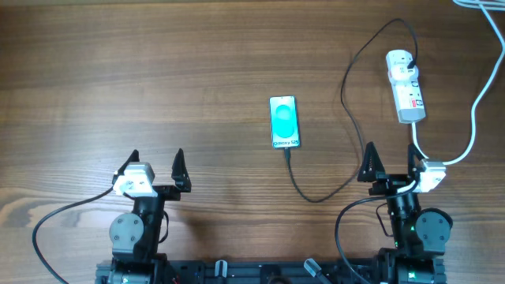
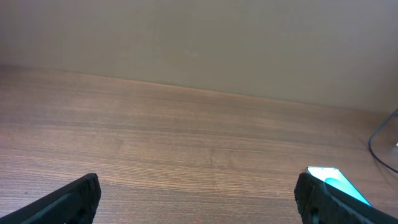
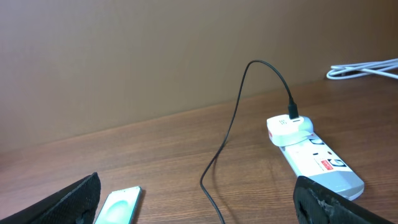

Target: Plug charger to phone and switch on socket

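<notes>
Small flat phone with a turquoise screen (image 1: pixel 284 121) lies face up mid-desk, white text strip toward me. Thin black charger cable (image 3: pixel 231 127) loops from the plug fitted in the white oblong power strip (image 1: pixel 405 93) round to the phone's near end. Its dark tip (image 1: pixel 287 152) meets that edge, but I cannot tell if it is fully seated. My judgement: check the seating first. If loose, pinch the tip close behind its head, line it up with the phone's long axis and push straight in while my other pincer braces the far end. Then press the strip's switch, which is too small to make out. Thick white lead (image 1: pixel 473 118) trails off right. Left pincer (image 1: pixel 156 164) and right pincer (image 1: pixel 391 162) both spread wide, empty, touching nothing, near my edge of the brown wooden desk (image 1: pixel 118 71).
</notes>
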Controlling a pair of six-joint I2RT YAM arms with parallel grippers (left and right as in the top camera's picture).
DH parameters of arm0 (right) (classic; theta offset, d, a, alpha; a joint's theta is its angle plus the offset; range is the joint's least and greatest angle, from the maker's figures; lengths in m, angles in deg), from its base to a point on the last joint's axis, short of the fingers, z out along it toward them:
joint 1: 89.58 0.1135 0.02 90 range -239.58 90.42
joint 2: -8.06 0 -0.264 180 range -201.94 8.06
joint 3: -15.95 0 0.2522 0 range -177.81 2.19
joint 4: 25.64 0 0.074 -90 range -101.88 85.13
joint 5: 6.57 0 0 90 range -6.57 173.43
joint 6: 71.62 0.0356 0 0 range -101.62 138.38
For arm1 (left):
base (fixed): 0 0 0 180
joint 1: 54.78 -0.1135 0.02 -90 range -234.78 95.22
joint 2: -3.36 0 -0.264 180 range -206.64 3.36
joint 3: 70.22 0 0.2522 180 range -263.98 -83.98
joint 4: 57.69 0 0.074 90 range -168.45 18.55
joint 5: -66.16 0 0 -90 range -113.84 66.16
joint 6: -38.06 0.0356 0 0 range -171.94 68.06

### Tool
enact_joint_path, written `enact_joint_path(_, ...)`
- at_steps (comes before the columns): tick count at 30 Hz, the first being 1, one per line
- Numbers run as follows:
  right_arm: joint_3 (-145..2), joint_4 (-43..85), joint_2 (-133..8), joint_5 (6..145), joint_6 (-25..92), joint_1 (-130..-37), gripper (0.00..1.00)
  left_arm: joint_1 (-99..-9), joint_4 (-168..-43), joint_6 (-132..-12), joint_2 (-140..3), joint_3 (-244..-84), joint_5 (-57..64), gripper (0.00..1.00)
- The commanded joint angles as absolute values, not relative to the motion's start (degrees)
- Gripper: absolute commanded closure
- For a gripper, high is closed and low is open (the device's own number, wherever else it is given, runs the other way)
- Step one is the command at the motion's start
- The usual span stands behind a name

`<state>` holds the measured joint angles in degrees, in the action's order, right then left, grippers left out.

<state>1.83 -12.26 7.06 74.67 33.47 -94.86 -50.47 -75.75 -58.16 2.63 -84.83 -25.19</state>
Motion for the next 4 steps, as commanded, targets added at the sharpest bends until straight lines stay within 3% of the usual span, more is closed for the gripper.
enact_joint_path(1,1.9,-12.43,7.78,75.26,33.43,-94.46,0.0,-50.95,-75.64,-56.85,3.15,-84.32,-24.29,0.0)
enact_joint_path(4,1.9,-12.43,7.78,75.26,33.45,-94.46,0.0,-50.95,-75.66,-56.85,3.15,-84.32,-24.29,0.0)
